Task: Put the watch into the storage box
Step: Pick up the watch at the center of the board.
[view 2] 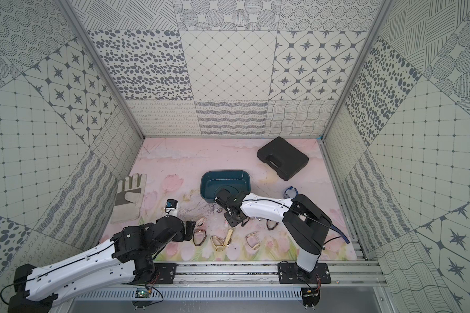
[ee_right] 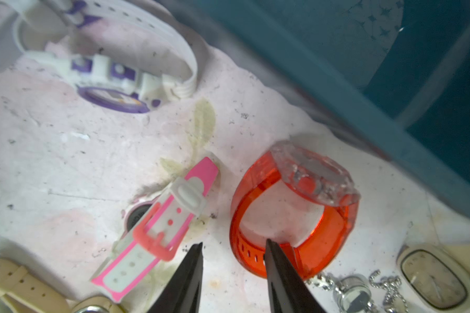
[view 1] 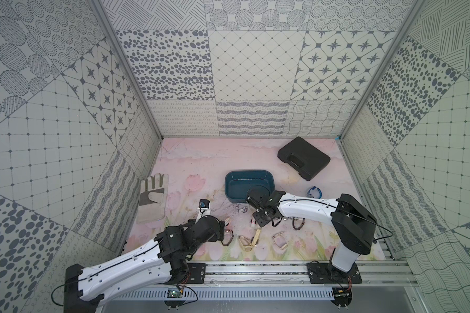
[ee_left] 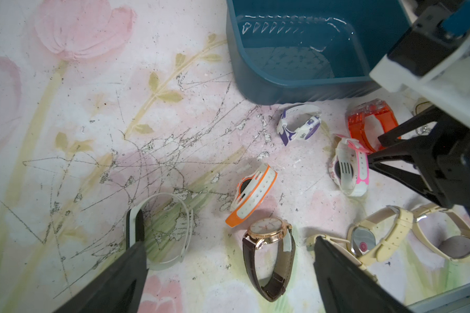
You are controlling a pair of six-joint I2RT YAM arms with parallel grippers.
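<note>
We see the right gripper part-open astride the strap of the orange watch beside the storage box, pink-white watch alongside, left gripper wide open, empty, dial print unreadable.

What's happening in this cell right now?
Right gripper is down at the table beside the storage box, jaws straddling the band of the clear orange watch, not clamped yet. Left gripper hangs wide open near the brown-strap watch, holding nothing. No watch shows in the box; the visible ones all lie on the table.
</note>
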